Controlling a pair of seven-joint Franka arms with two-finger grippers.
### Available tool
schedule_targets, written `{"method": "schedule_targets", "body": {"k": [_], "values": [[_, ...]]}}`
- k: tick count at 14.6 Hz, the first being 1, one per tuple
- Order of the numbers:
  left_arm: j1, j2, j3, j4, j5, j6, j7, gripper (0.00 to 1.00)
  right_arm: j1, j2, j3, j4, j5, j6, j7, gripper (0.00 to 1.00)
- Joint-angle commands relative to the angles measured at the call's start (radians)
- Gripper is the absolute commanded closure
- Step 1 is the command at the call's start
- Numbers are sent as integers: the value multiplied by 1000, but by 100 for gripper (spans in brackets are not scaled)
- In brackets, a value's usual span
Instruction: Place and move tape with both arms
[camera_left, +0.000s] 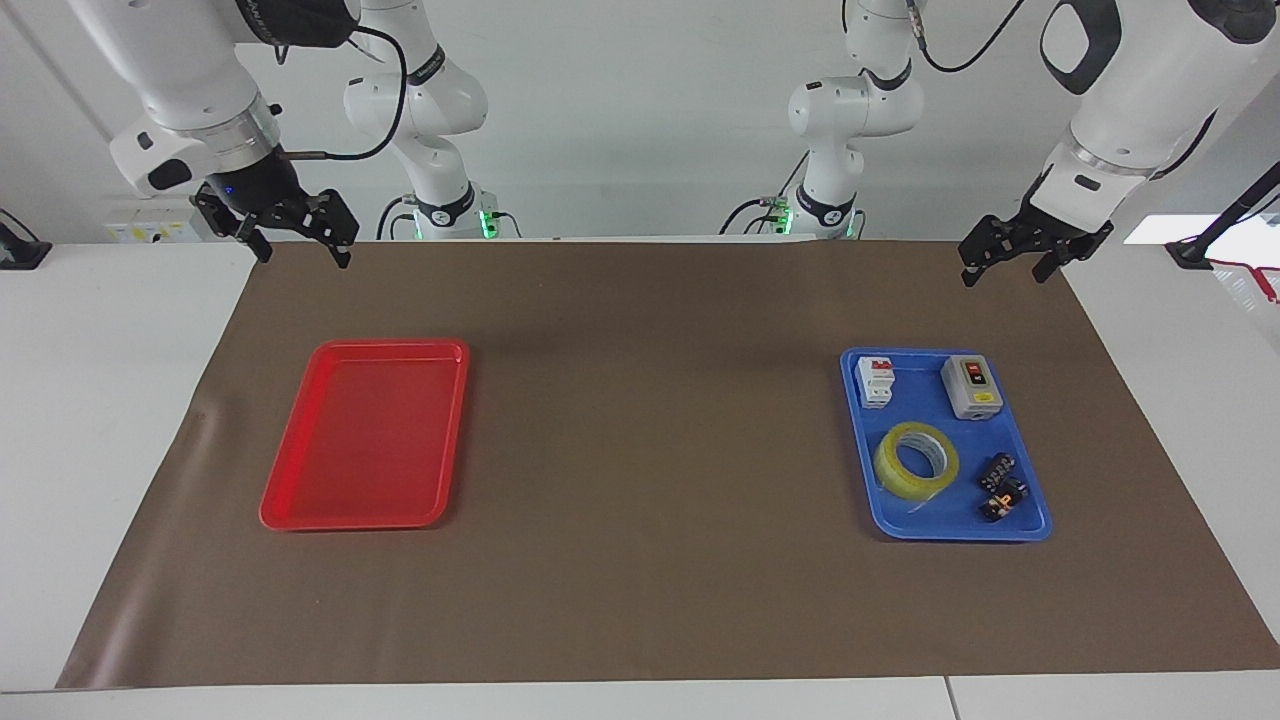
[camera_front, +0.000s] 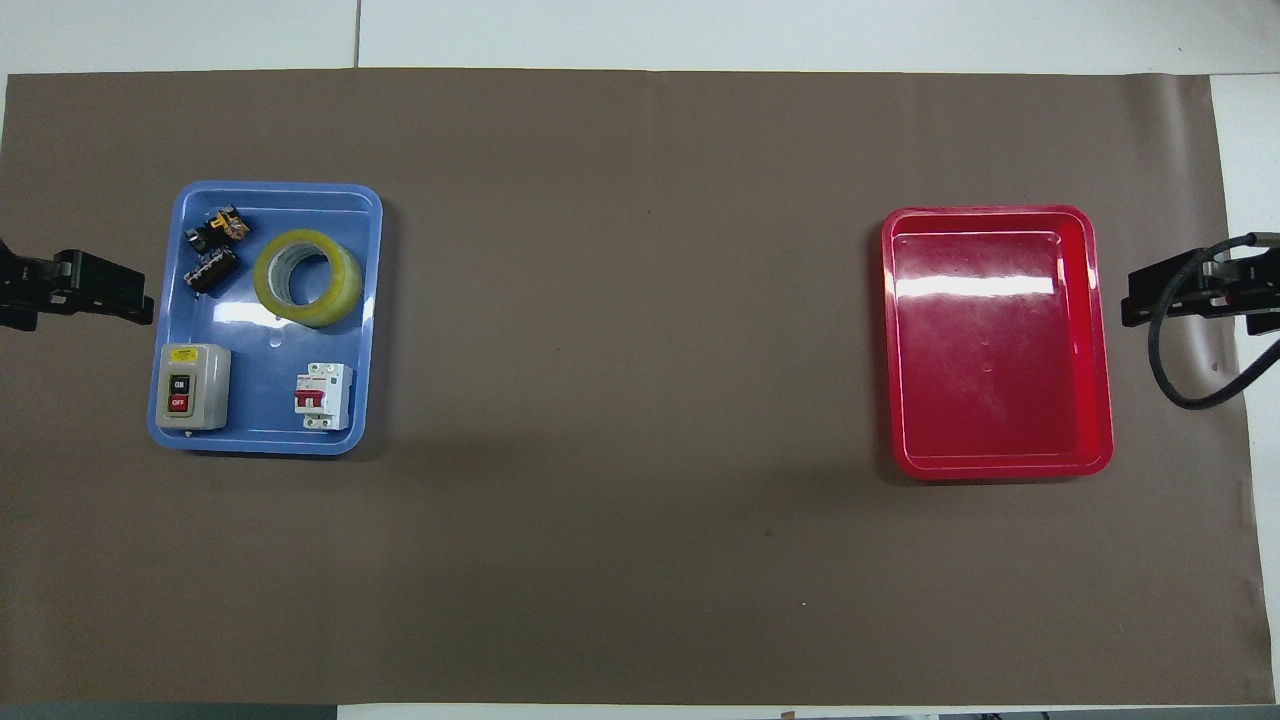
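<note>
Nothing is gripped yet. The tape (camera_left: 916, 459) lies flat in the blue tray (camera_left: 862, 500), below the left gripper (camera_left: 1010, 262), whose jaws hang released. The right gripper (camera_left: 300, 240), also released, waits above the red tray (camera_left: 300, 500). Next, the left probably descends onto the roll.

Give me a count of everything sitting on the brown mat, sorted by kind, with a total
Trays: 2, the blue tray and the red tray
Tape rolls: 1, the tape
Switch boxes: 1, the grey on-off box
Circuit breakers: 1, the white breaker
Small black parts: 2
Total: 7
</note>
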Motion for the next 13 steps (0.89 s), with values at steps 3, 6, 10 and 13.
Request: {"method": "schedule_targets", "body": {"k": [3, 6, 10, 13], "values": [[4, -28, 4, -28, -14, -6, 5, 0, -2, -8, -1, -3, 1, 8, -7, 0], [6, -28, 4, -28, -14, -7, 7, 0, -2, -8, -1, -3, 3, 6, -5, 0], [6, -28, 4, -28, -14, -15, 5, 0, -5, -8, -1, -3, 3, 8, -5, 0], [7, -27, 4, -29, -14, 18, 17, 0, -3, -8, -1, -3, 3, 8, -5, 0]]}}
